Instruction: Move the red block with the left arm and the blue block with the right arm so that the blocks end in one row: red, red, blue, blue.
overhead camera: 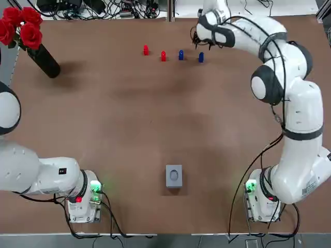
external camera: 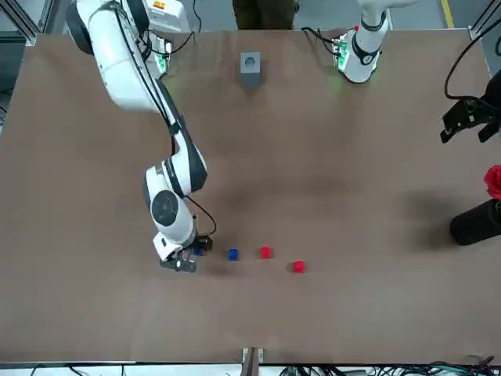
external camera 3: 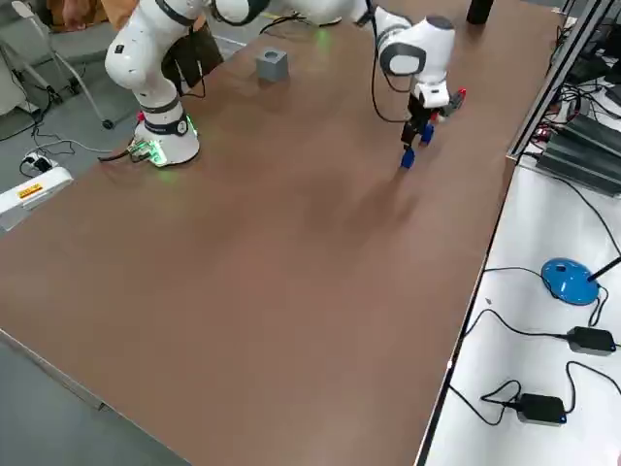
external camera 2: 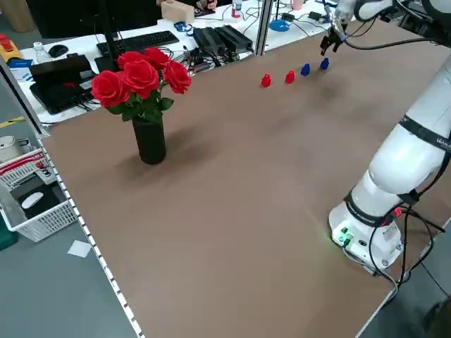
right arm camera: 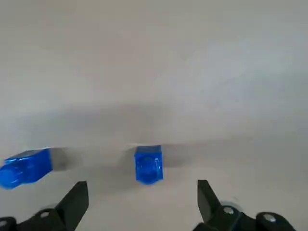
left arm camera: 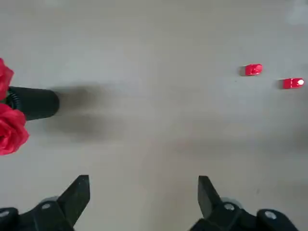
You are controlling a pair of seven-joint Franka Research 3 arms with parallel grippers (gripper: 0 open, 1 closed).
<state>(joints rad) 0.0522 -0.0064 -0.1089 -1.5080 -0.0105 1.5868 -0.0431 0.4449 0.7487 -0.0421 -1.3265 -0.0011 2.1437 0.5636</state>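
Four small blocks stand in a line at the far side of the table: a red block [overhead camera: 146, 50], a second red block [overhead camera: 163, 56], a blue block [overhead camera: 181, 55] and an end blue block [overhead camera: 200, 57]. My right gripper [overhead camera: 196, 40] hovers open right by the end blue block [right arm camera: 148, 165], which lies just ahead of its fingers and is not held. The other blue block [right arm camera: 26, 167] sits off to one side. My left gripper [external camera: 470, 119] hangs open and empty at the table's left side, far from both red blocks [left arm camera: 253, 70].
A black vase of red roses [overhead camera: 44, 59] stands at the far left corner. A small grey box [overhead camera: 174, 175] sits near the middle front between the arm bases. Cables and desk gear lie beyond the far edge.
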